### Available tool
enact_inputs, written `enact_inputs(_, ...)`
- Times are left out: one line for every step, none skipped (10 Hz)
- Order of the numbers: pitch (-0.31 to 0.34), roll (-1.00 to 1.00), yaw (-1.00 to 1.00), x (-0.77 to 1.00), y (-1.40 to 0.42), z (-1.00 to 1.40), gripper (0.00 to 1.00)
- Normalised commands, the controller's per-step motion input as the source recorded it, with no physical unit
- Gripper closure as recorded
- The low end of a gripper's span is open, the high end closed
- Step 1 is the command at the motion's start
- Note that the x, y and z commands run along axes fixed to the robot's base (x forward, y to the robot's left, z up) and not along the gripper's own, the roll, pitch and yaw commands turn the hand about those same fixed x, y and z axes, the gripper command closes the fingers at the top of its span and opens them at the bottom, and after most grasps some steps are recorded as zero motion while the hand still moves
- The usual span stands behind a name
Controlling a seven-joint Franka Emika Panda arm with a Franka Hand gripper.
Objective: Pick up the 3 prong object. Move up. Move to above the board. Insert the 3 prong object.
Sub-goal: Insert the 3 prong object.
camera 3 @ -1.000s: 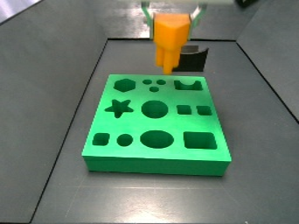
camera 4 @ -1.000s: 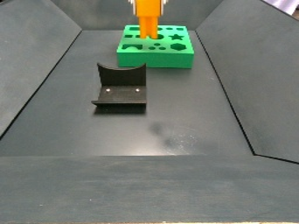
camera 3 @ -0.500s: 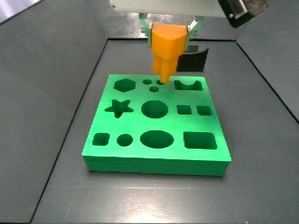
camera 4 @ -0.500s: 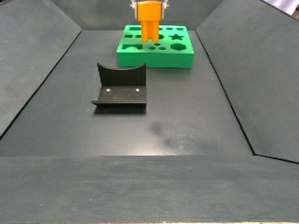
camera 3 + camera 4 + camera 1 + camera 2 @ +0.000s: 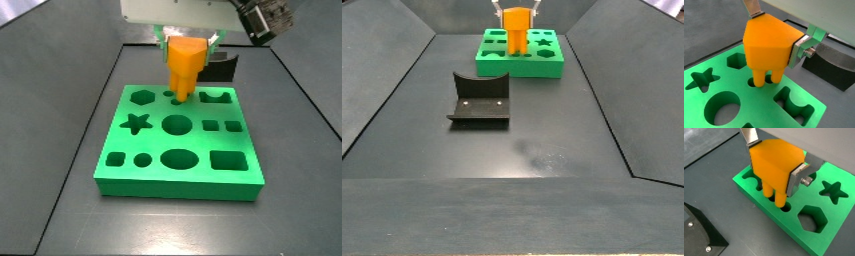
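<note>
Though gripper [image 5: 777,32]-held, 3 prong object [image 5: 767,47] (bright orange)

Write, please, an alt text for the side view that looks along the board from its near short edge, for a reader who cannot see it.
The gripper holds the orange 3 prong object upright, its prongs at the small holes near the far edge of the green board. The board, with star, hexagon, circle and square cutouts, lies on a dark tray floor; a dark fixture stands behind it.
</note>
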Motion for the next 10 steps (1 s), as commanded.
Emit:
enact_inputs(-0.019, 0.03, 0.00, -0.09, 0.00, -0.18, 1.00)
enact_inputs(-0.030, 0.02, 0.00, -0.10, 0.00, -0.16, 1.00)
enact_inputs(-0.034, 0.00, 0.00, -0.09, 0.00, -0.15, 1.00)
enact_inputs(-0.054, 0.00, 0.00, -0.12, 0.00, -0.16, 1.00)
enact_inputs(-0.061, 0.00, 0.00, -0.14, 0.00, -0.16, 1.00)
enact_inputs(-0.079, 0.00, 0.00, -0.14, 0.00, -0.16, 1.00)
enact_inputs(-0.104, 0.00, 0.00, -0.11, 0.00, -0.17, 1.00)
enact_inputs(-0.136, 0.00, 0.00, -0.06, 0.00, -0.21, 1.00)
enact_inputs(-0.137, 0.00, -0.01, -0.04, 0.00, -0.28, 1.00)
enact_inputs(-0.147, 0.00, 0.00, -0.03, 0.00, -0.38, 1.00)
